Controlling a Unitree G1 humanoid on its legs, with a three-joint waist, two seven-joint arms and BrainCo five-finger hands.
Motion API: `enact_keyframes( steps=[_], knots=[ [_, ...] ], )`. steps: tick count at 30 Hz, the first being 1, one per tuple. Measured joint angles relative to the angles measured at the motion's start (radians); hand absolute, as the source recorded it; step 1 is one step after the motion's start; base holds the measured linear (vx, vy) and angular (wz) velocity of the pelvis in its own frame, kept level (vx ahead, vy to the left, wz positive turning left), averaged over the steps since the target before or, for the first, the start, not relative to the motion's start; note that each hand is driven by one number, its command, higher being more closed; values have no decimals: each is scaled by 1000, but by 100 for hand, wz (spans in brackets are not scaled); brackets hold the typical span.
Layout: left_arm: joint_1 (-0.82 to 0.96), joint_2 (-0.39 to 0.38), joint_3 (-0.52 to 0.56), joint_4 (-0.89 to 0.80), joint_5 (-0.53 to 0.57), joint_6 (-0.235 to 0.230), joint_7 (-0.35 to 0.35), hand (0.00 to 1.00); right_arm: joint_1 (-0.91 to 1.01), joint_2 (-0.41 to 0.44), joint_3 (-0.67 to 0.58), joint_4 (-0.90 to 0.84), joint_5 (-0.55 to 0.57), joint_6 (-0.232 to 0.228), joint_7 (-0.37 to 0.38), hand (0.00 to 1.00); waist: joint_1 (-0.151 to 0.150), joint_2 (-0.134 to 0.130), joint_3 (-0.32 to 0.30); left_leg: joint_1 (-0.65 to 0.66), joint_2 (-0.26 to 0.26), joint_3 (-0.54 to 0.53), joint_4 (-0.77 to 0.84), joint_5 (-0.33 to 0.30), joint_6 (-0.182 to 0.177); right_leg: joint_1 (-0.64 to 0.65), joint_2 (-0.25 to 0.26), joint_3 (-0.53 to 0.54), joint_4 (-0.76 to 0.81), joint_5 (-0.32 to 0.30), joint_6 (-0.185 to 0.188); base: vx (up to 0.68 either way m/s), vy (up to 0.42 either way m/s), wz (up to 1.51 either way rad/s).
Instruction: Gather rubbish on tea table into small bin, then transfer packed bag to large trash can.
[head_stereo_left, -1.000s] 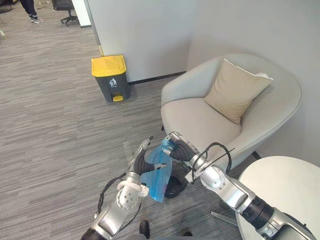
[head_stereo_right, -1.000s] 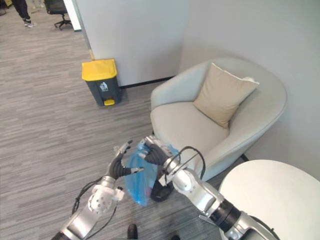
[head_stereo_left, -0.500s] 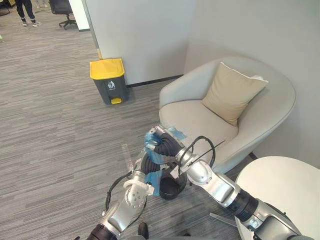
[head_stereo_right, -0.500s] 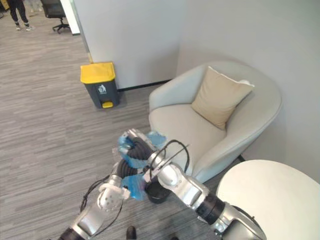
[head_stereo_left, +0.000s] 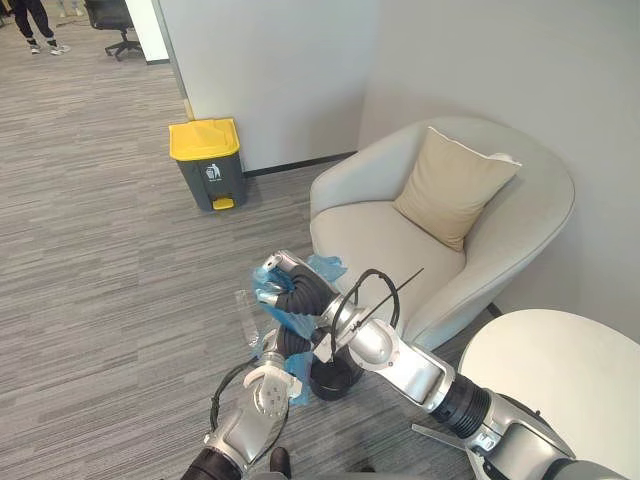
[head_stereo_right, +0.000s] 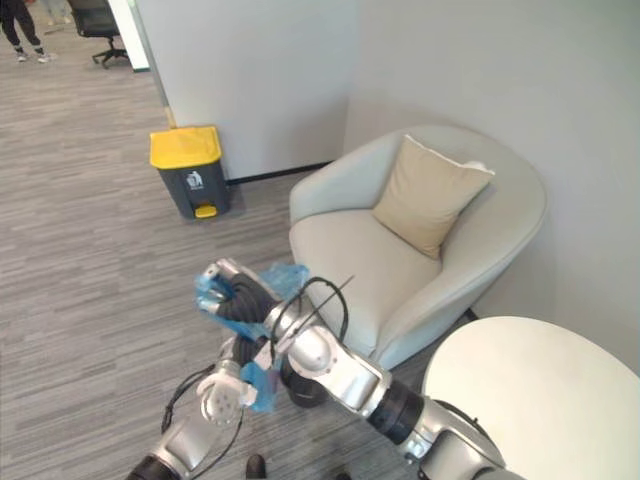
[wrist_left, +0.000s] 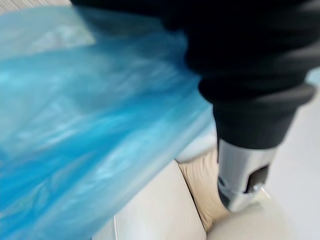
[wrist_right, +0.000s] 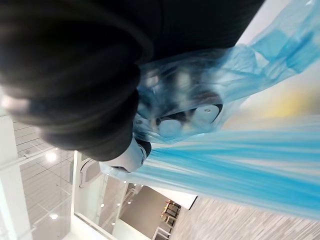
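Colours you're looking at: bag (wrist_left: 90, 125) see-through bright blue, paler streaks in the creases. Large trash can (head_stereo_left: 207, 178) dark grey, yellow lid, yellow pedal. Small bin (head_stereo_left: 330, 378) black. Right hand (head_stereo_left: 300, 293) under black ribbed cover. Armchair (head_stereo_left: 380, 240) pale grey, plain. Cushion (head_stereo_left: 455, 187) beige, no pattern. Tea table (head_stereo_left: 560, 365) white. Carpet (head_stereo_left: 100, 270) grey, fine streaky stripes. Wall (head_stereo_left: 280, 70) off-white.
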Motion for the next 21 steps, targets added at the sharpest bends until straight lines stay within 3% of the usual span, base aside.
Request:
enact_keyframes(
  steps=[3,9,21],
  knots=[
    [-15,-12,15,30,4,12,33,100,0,2,11,0,29,2,0,100,-1,0,0,0,3,0,2,2,-1,0,5,1,-1,1,-1,25,-9,-1],
    [-25,-23,40,55,0,25,35,100,0,7,11,0,77,3,15,100,-8,0,0,0,4,2,2,1,-2,-1,7,5,-2,1,-2,5,-1,0],
    [10,-23,72,43,-85,27,30,100,111,4,-48,0,31,-19,38,100,-21,-4,3,0,4,3,2,0,-3,-1,5,6,-2,1,-2,0,0,0]
  ],
)
